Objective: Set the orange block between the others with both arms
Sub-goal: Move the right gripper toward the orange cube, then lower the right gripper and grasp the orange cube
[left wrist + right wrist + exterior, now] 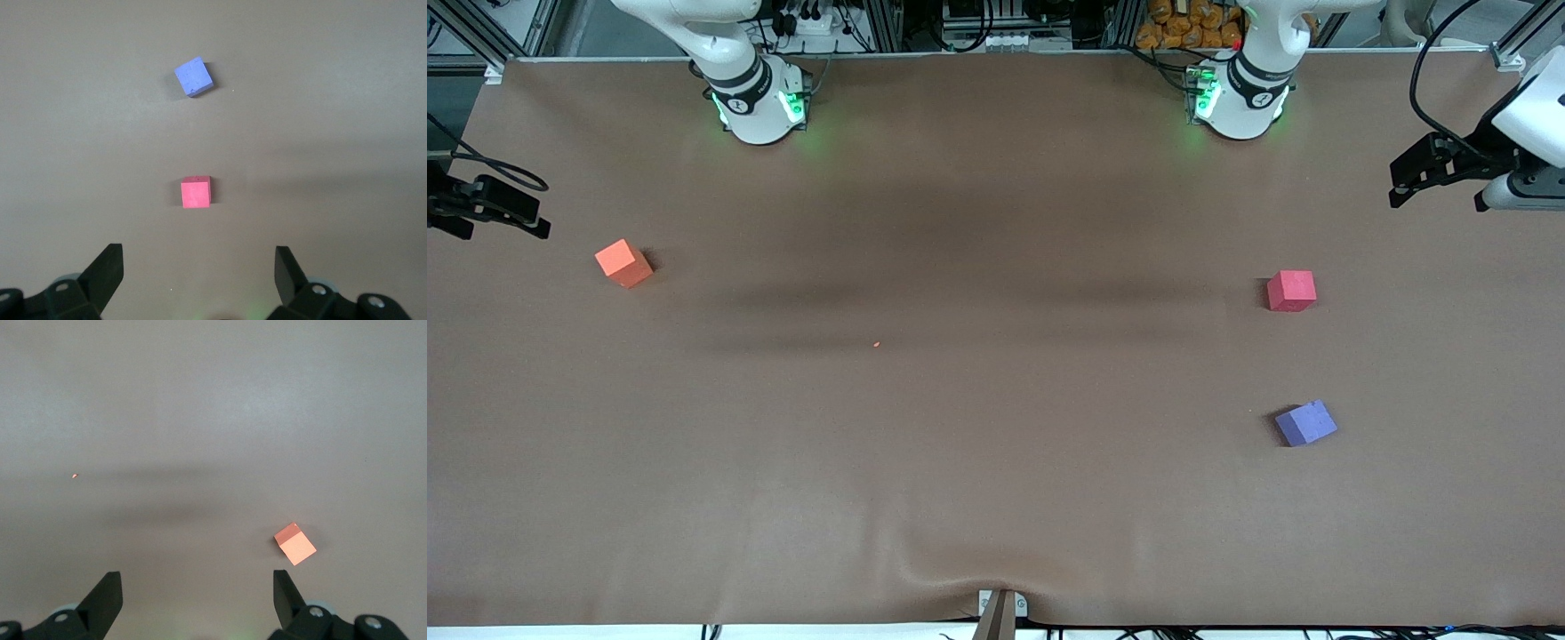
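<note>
Orange block (295,545) beside right end effector (197,595)

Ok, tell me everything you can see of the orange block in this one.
The orange block is a small bright orange cube, matte and foam-like, its side faces shaded darker. It sits flat on the brown table cover toward the right arm's end, turned at an angle to the table edge. Nothing touches it; it stands alone.

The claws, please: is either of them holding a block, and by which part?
Nothing is held. The left claw and right claw are open and empty; the orange block lies untouched on the table.
</note>
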